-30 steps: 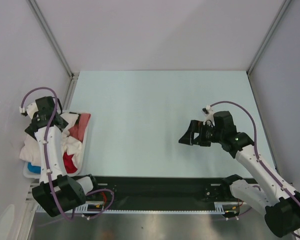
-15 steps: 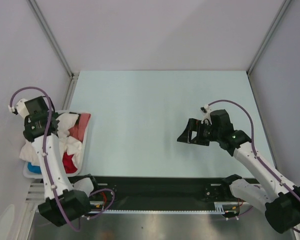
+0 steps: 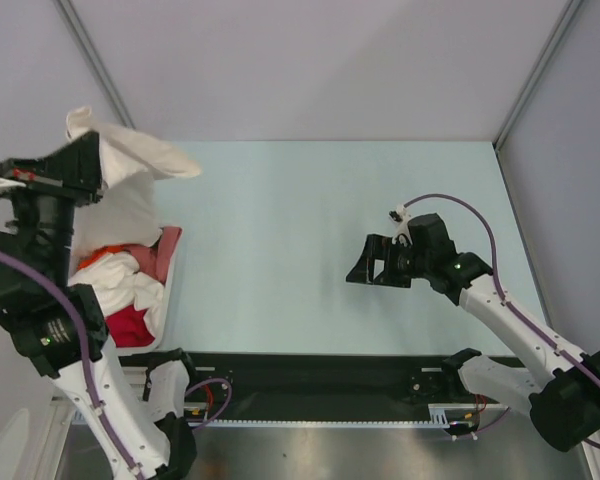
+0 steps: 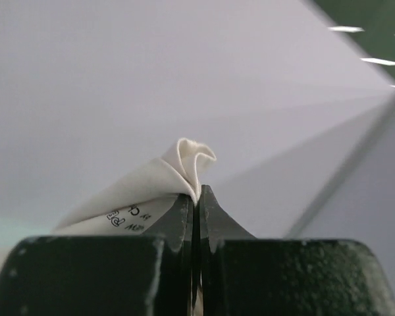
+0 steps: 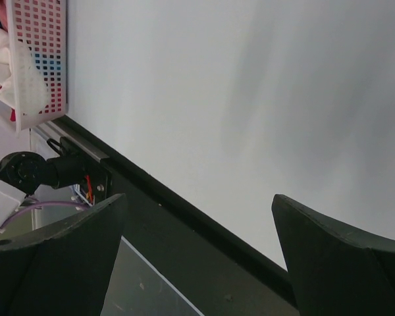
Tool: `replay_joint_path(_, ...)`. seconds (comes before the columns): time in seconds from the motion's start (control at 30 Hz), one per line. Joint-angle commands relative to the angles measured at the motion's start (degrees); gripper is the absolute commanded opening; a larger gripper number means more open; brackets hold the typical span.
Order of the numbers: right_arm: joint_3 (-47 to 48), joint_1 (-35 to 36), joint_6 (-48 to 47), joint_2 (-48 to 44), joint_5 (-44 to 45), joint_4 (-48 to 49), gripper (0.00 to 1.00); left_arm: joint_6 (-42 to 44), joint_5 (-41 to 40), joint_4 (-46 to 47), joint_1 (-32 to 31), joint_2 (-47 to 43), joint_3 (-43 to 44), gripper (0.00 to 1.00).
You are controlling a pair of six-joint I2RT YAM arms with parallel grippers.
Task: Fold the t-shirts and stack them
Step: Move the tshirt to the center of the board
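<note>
Left gripper (image 4: 196,199): clenched. The jaws meet on a small fold of the cream-white t-shirt (image 4: 184,161), with dark print visible on the cloth just below the pinch. The overhead view shows this arm held high at the left edge of the cell, and the garment (image 3: 130,190) hangs from it above the white plastic basket (image 5: 43,66). The height appears intended to draw the shirt free of the pile so that it comes out alone. Whether its lower hem has left the basket cannot be determined.

Other t-shirts (image 3: 130,295): in the basket, white and red, bunched and unfolded.

Right gripper (image 3: 365,263): released, fingers wide apart, holding nothing. It hovers over the right half of the table (image 3: 280,200), well apart from the shirt and turned toward the basket side. Judged to be a waiting position, ready to take a second corner once the garment is brought across.

Progress: early. No shirt lies on the table, and none is folded or stacked.

Risk: the narrow pinch may slip under the shirt's weight.
</note>
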Motion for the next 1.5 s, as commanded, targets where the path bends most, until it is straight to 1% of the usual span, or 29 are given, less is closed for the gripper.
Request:
replay_joint_path(0.0, 3.1, 1.0, 1.2, -0.2, 1.6, 3.0, 1.00, -16.4, 15.2, 22.8, -2.9, 6.7, 10.0, 0.00)
replay_joint_path(0.07, 3.6, 1.4, 1.4, 0.1, 2.0, 3.3, 1.00, -21.7, 16.0, 27.1, -4.8, 9.6, 14.0, 0.00)
replay_joint_path(0.1, 4.0, 1.8, 1.5, 0.4, 2.6, 3.3, 1.00, -24.3, 15.5, 28.7, -9.1, 13.0, 16.0, 0.00)
replay_joint_path(0.13, 4.2, 1.8, 1.6, 0.3, 3.1, 3.3, 1.00, -24.0, 15.1, 28.7, -12.2, 15.6, 18.5, 0.00)
replay_joint_path(0.17, 4.5, 1.9, 1.7, 0.2, 3.6, 3.4, 1.00, -23.1, 14.7, 28.6, -15.8, 17.7, 23.5, 0.00)
replay_joint_path(0.2, 4.8, 2.1, 1.9, 0.1, 4.4, 3.5, 1.00, -21.9, 14.1, 27.3, -22.7, 19.9, 25.8, 0.00)
replay_joint_path(0.27, 5.4, 2.0, 2.3, -0.5, 5.7, 3.5, 1.00, -20.7, 13.9, 25.0, -29.3, 26.4, 31.7, 0.00)
replay_joint_path(0.3, 5.6, 2.0, 2.4, -0.8, 6.2, 3.2, 1.00, -18.1, 13.5, 21.2, -35.2, 28.6, 33.3, 0.00)
replay_joint_path(0.33, 6.1, 2.0, 2.3, -1.1, 6.8, 2.9, 1.00, -16.5, 12.8, 19.2, -38.3, 31.7, 34.4, 0.00)
replay_joint_path(0.37, 6.3, 2.1, 2.2, -1.4, 8.1, 2.0, 1.00, -14.7, 12.1, 17.7, -43.9, 33.5, 35.5, 0.00)
replay_joint_path(0.47, 7.6, 1.9, 1.3, -3.2, 11.5, -0.3, 1.00, -9.5, 12.0, 10.6, -52.5, 40.9, 39.3, 0.00)
replay_joint_path(0.53, 8.1, 1.8, 0.6, -4.2, 12.7, -1.7, 1.00, -7.0, 12.6, 7.5, -55.4, 44.0, 40.9, 0.00)
replay_joint_path(0.6, 8.4, 1.7, -0.2, -4.7, 13.4, -3.6, 1.00, -2.4, 10.7, 2.7, -57.1, 44.9, 40.7, 0.00)
replay_joint_path(0.83, 5.9, 1.7, -0.7, -6.5, 13.8, -4.7, 1.00, 9.4, -3.6, -5.0, -56.9, 34.4, 21.6, 0.00)
replay_joint_path(0.87, 5.6, 1.6, -0.7, -6.3, 13.4, -4.6, 1.00, 10.4, -9.1, -6.1, -56.5, 32.5, 15.3, 0.00)
replay_joint_path(0.9, 5.3, 1.7, -0.5, -6.2, 13.2, -4.4, 1.00, 11.5, -11.0, -7.1, -55.9, 28.2, 11.5, 0.00)
replay_joint_path(0.93, 4.9, 1.7, -0.3, -6.0, 13.1, -4.1, 1.00, 11.4, -12.0, -7.1, -54.8, 25.9, 7.5, 0.00)
replay_joint_path(0.97, 3.9, 1.7, -0.2, -6.1, 13.2, -3.7, 1.00, 11.3, -12.4, -7.0, -52.0, 23.8, -0.8, 0.00)
replay_joint_path(1.03, 2.7, 1.7, 0.5, -6.0, 13.6, -3.0, 1.00, 11.4, -11.1, -6.9, -49.0, 17.4, -8.4, 0.01)
replay_joint_path(1.07, 2.0, 1.7, 0.7, -5.7, 14.2, -2.4, 1.00, 11.6, -10.8, -7.0, -46.3, 15.2, -14.7, 0.01)
replay_joint_path(1.17, 0.7, 1.5, 2.0, -4.6, 15.3, -1.0, 1.00, 12.4, -15.3, -12.5, -44.4, 9.2, -23.6, 0.01)
replay_joint_path(1.2, 0.0, 1.5, 2.6, -3.7, 15.6, -0.7, 0.99, 12.0, -20.2, -14.1, -44.4, 8.5, -25.2, 0.11)
replay_joint_path(1.23, -0.2, 1.4, 3.2, -3.2, 15.9, -0.2, 0.98, 11.5, -21.7, -15.6, -44.4, 7.5, -26.7, 0.19)
replay_joint_path(1.27, -0.7, 1.3, 4.1, -2.8, 16.6, 0.7, 0.97, 11.2, -23.7, -17.3, -44.3, 6.3, -29.5, 0.25)
replay_joint_path(1.3, -1.5, 1.3, 4.8, -1.9, 17.5, 0.9, 0.95, 11.2, -25.1, -17.6, -44.3, 5.7, -30.8, 0.43)
replay_joint_path(1.33, -2.1, 1.2, 5.4, -1.7, 19.8, 1.7, 0.94, 11.3, -25.5, -17.7, -44.4, 5.2, -32.7, 0.53)
replay_joint_path(1.37, -2.8, 0.8, 6.1, -1.3, 20.4, 2.3, 0.94, 12.4, -25.4, -17.8, -44.4, 4.5, -33.3, 0.59)
replay_joint_path(1.4, -4.2, 0.4, 6.2, -0.9, 20.5, 3.0, 0.93, 12.8, -25.5, -18.0, -44.5, 4.5, -33.8, 0.68)
replay_joint_path(1.47, -5.2, -1.0, 6.0, 0.2, 20.2, 5.1, 0.91, 13.0, -27.7, -19.0, -45.5, 5.5, -33.9, 0.78)
